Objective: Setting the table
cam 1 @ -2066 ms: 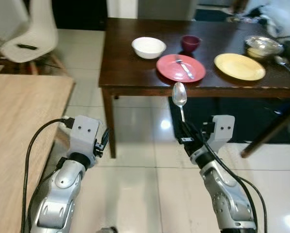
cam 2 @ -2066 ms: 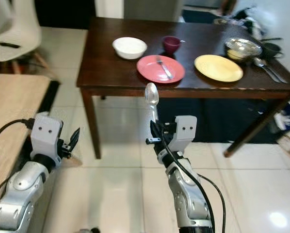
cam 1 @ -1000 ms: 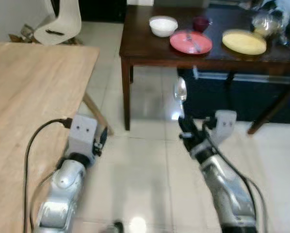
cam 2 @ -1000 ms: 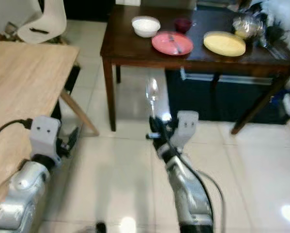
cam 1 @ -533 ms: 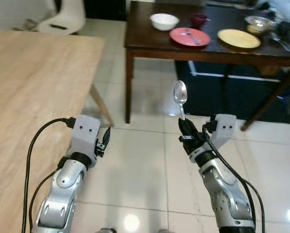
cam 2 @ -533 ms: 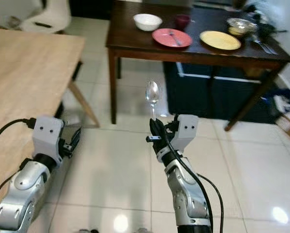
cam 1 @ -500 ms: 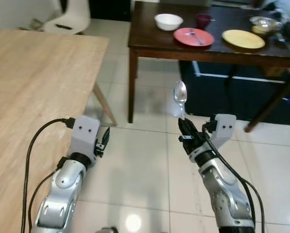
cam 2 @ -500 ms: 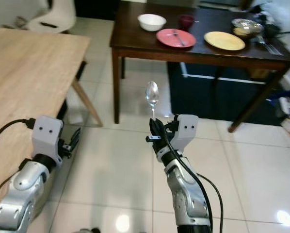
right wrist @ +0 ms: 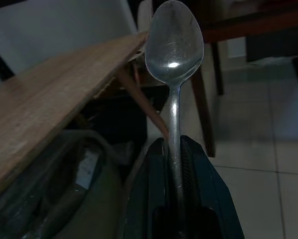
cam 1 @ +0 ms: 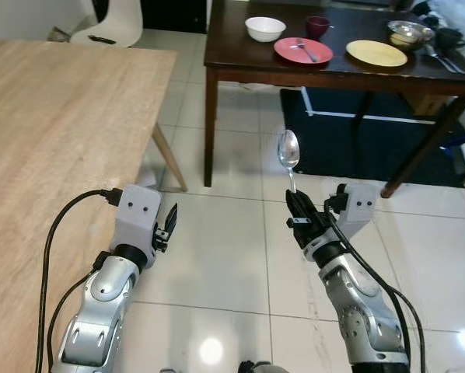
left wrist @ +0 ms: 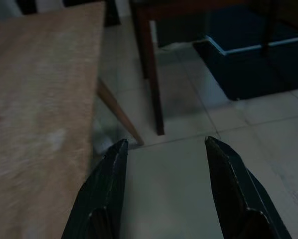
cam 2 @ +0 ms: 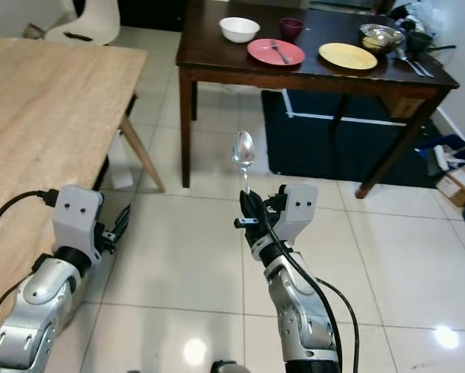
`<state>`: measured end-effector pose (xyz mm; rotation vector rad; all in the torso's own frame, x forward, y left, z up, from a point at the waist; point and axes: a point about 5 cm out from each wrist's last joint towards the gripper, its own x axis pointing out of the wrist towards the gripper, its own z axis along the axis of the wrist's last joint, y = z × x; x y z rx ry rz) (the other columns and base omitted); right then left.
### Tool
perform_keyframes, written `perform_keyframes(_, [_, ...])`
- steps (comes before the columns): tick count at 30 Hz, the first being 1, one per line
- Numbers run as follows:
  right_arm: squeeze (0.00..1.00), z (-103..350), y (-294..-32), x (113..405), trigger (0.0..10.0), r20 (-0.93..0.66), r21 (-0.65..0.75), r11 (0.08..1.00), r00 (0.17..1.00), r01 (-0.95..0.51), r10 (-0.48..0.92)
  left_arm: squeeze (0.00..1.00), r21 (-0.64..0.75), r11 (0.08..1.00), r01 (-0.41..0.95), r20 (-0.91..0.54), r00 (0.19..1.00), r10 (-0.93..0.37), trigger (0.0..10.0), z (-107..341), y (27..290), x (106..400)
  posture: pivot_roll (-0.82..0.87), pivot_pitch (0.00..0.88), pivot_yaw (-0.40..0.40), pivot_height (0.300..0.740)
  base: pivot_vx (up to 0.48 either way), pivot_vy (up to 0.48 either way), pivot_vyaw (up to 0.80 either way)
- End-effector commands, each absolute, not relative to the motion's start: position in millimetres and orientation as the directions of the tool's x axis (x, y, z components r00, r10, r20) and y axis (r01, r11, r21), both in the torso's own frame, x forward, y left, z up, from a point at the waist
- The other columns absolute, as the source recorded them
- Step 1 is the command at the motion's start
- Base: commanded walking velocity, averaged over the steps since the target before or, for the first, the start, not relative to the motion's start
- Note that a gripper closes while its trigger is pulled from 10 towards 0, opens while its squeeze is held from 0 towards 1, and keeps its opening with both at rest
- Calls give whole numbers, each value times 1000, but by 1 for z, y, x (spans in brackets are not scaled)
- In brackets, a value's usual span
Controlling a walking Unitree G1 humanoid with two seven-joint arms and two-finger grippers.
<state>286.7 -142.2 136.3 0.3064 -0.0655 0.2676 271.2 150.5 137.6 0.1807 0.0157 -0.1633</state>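
Note:
A silver spoon [cam 1: 288,152] is held about level, bowl forward, with my right gripper [cam 1: 297,211] shut on its handle over the tiled floor; the right wrist view shows the spoon [right wrist: 174,45] clamped between the dark fingers [right wrist: 154,189]. My left gripper [left wrist: 165,144] is open and holds nothing, low beside the light wooden table [cam 1: 54,132]. Far ahead, a dark wooden table [cam 1: 240,66] carries a white bowl [cam 1: 265,28], a maroon cup [cam 1: 317,26], a red plate [cam 1: 302,50] with a fork on it, a yellow plate [cam 1: 375,53] and a metal bowl [cam 1: 408,33].
A dark blue rug [cam 1: 357,140] lies under the dark table. A white chair [cam 1: 108,23] stands at the far left behind the light table. Cutlery [cam 2: 414,66] lies at the dark table's right end. A cardboard box [cam 2: 458,183] sits on the floor at right.
The view has pulled back and turned: the dark table now looks farther off and more of the light table shows on the left. Both grippers keep their pose; the spoon stays held.

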Motion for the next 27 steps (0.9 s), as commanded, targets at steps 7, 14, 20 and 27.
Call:
perform_keyframes(7, [0, 136, -146, 288, 10000, 98, 297, 920, 967, -256, 237, 0, 179, 969, 167, -54, 986, -160, 10000, 132, 150, 270, -48, 7, 15, 740, 0, 0, 781])
perform_keyframes(14, [0, 138, -144, 289, 10000, 106, 298, 913, 960, -279, 259, 0, 178, 970, 167, -56, 986, -159, 10000, 132, 149, 271, -49, 5, 14, 740, 0, 0, 781])
perform_keyframes(20, [0, 139, -144, 289, 10000, 111, 301, 909, 957, -288, 267, 0, 166, 972, 168, -56, 985, -161, 10000, 132, 149, 271, -48, 2, 12, 740, 0, 0, 774])
perform_keyframes(27, [0, 139, -145, 290, 10000, 111, 302, 908, 956, -291, 270, 0, 161, 973, 167, -54, 986, -160, 10000, 132, 149, 271, -48, 2, 12, 740, 0, 0, 769])
